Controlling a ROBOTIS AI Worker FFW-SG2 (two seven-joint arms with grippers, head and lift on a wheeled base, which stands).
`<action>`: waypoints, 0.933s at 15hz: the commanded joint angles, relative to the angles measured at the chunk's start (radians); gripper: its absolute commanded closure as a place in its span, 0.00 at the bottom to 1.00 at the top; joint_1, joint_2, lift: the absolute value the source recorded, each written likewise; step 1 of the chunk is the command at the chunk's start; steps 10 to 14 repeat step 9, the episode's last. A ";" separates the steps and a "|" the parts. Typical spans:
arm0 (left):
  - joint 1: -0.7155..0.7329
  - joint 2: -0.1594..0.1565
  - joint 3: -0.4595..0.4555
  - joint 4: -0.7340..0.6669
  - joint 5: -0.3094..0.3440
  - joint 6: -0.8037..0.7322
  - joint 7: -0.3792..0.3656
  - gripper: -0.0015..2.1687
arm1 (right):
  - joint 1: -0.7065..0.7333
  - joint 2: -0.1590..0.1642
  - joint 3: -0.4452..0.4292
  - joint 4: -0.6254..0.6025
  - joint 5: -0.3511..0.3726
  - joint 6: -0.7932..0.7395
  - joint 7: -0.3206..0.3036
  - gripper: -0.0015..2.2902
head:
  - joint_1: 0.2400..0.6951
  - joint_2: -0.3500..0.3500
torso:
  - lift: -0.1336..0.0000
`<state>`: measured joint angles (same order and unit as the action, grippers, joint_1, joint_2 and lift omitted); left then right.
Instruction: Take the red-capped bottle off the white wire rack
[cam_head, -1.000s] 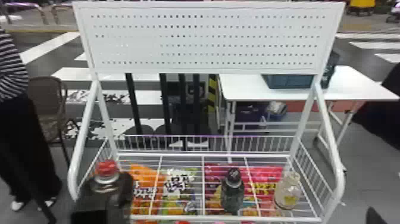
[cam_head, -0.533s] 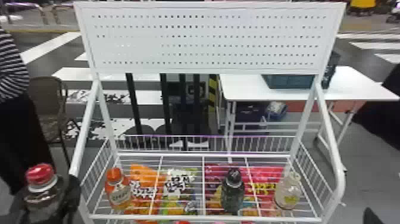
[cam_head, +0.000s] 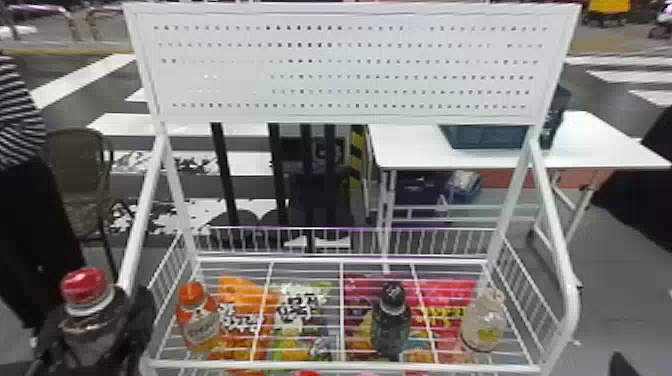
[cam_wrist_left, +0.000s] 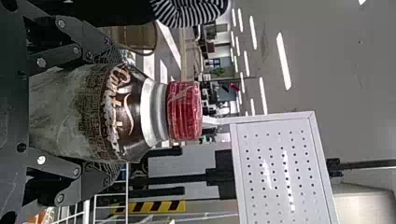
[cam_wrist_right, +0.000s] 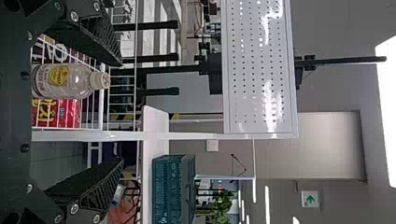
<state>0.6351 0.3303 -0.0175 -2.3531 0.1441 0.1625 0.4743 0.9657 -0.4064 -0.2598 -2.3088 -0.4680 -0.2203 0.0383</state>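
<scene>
Down at the left edge of the head view, my left gripper (cam_head: 95, 340) holds the red-capped bottle (cam_head: 86, 292) upright, left of and outside the white wire rack (cam_head: 345, 362). In the left wrist view, the left gripper (cam_wrist_left: 100, 112) is closed around the body of the dark-labelled bottle (cam_wrist_left: 123, 109), its red cap uncovered. My right gripper (cam_head: 622, 367) is at the head view's lower right corner, outside the rack. In the right wrist view, the right gripper (cam_wrist_right: 122, 112) has its two fingers wide apart, with nothing gripped.
On the rack stand an orange-capped bottle (cam_head: 200, 325), a dark bottle (cam_head: 391, 320) and a clear bottle (cam_head: 482, 320). Snack bags (cam_head: 300, 310) show beneath its wires. Slanted side posts (cam_head: 142, 215) flank it. Behind are a chair (cam_head: 75, 180) and a white table (cam_head: 590, 135).
The left gripper has carried the red-capped bottle leftward from the rack's left front, past the side post. The orange-capped bottle has come into view. The right gripper has hardly moved.
</scene>
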 joint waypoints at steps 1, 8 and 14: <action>0.000 0.001 0.001 -0.003 0.000 -0.001 -0.002 0.91 | 0.004 0.000 -0.002 -0.003 0.000 -0.001 0.000 0.08 | 0.57 0.50 | 1.00; 0.008 -0.001 -0.001 -0.018 -0.001 0.003 0.007 0.91 | 0.015 0.001 -0.007 -0.003 -0.001 -0.014 0.011 0.08 | 0.57 0.50 | 1.00; 0.008 -0.001 -0.004 -0.020 -0.003 0.006 0.007 0.91 | 0.018 0.001 -0.009 -0.004 -0.001 -0.017 0.011 0.08 | 0.57 0.50 | 1.00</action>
